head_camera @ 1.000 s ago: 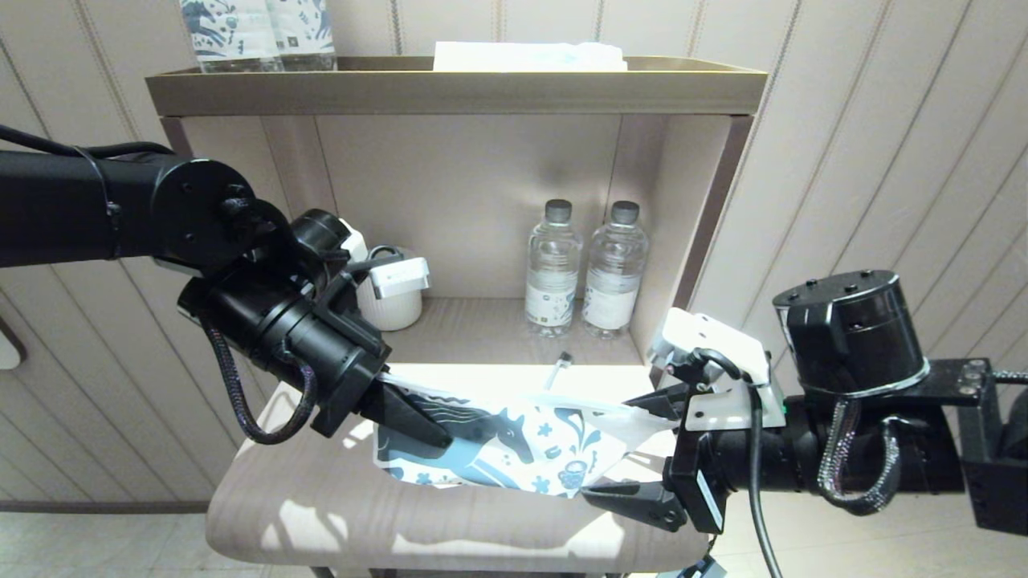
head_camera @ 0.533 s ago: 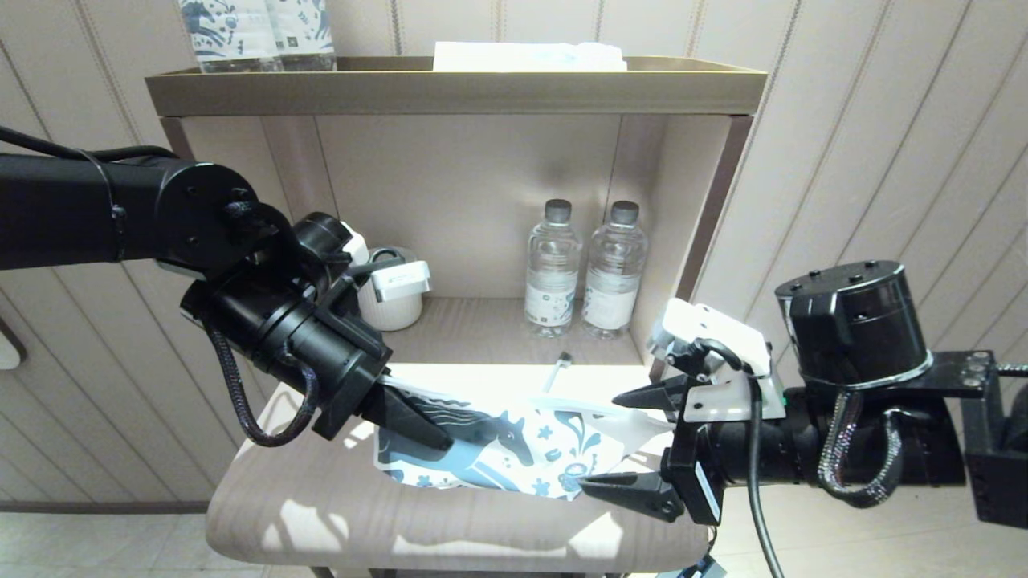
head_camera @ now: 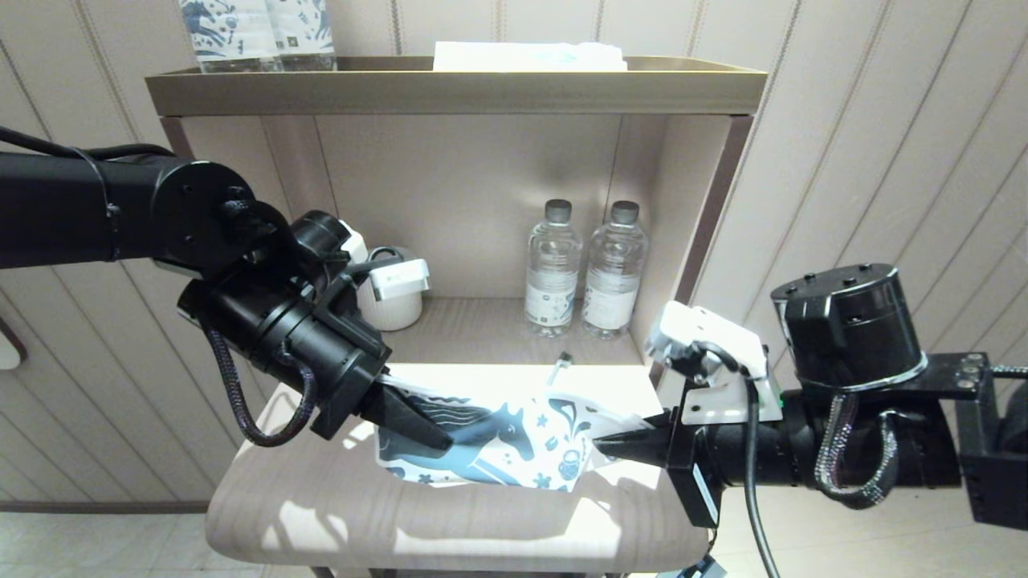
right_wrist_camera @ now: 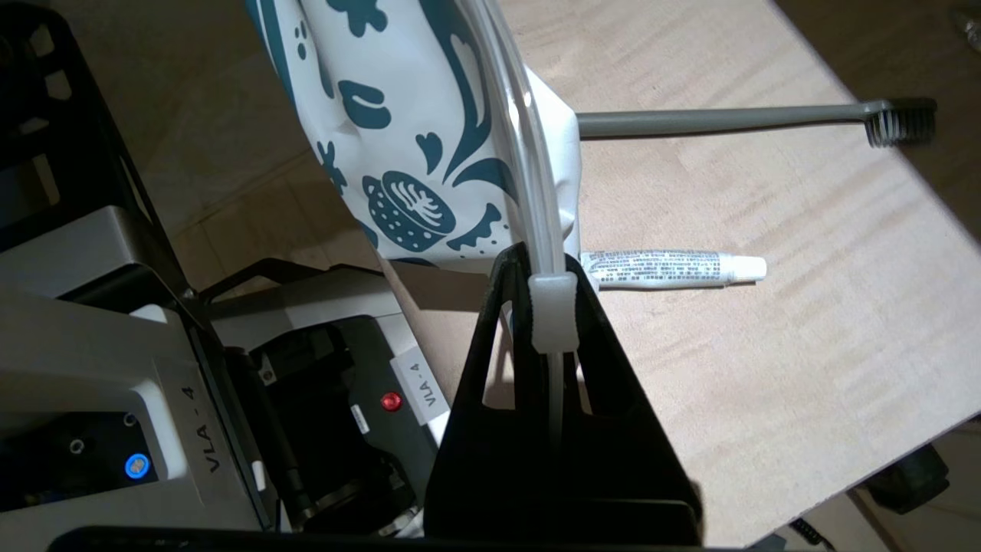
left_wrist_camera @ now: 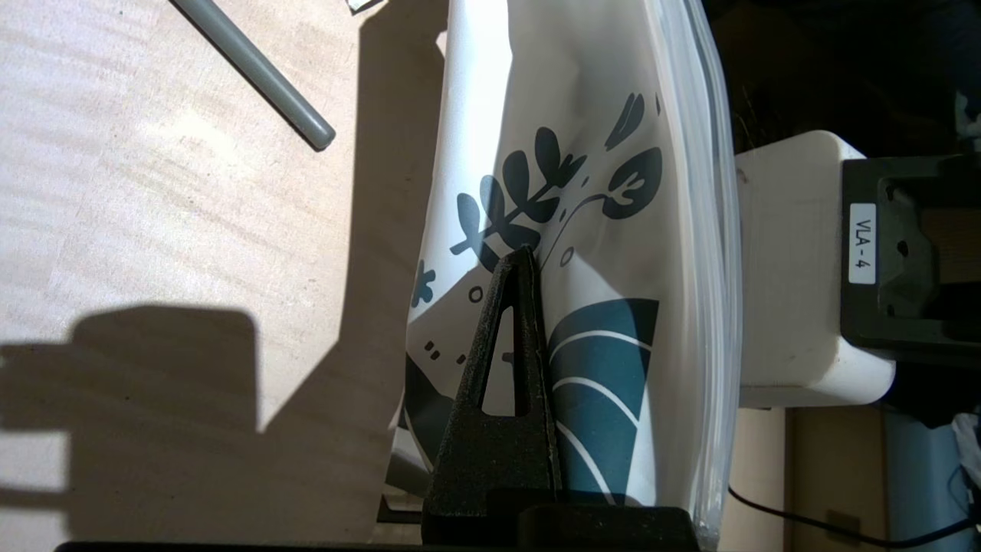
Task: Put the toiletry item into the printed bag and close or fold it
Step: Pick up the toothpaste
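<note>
The printed bag [head_camera: 498, 441] hangs stretched just above the light wooden table [head_camera: 321, 498], held between both grippers. My left gripper [head_camera: 418, 425] is shut on its left end; in the left wrist view the black fingers [left_wrist_camera: 510, 345] pinch the printed sheet [left_wrist_camera: 598, 230]. My right gripper [head_camera: 601, 441] is shut on the bag's right end, and its jaws clamp the clear zip strip and white slider [right_wrist_camera: 550, 310]. The toiletry item [head_camera: 556, 372] lies on the table behind the bag, outside it. Its dark head [right_wrist_camera: 900, 123] points away and its handle end [left_wrist_camera: 260, 73] is bare.
A small white tube [right_wrist_camera: 667, 268] lies on the table next to the right fingers. Two water bottles [head_camera: 552, 269] and a white cup [head_camera: 393, 309] stand in the shelf niche. Printed packs [head_camera: 257, 32] and a flat packet [head_camera: 530, 56] sit on top.
My right gripper's fingers, spread wide around the bag's right end before, have shut on it. The bag's right end is now drawn together. The left arm has hardly moved.
</note>
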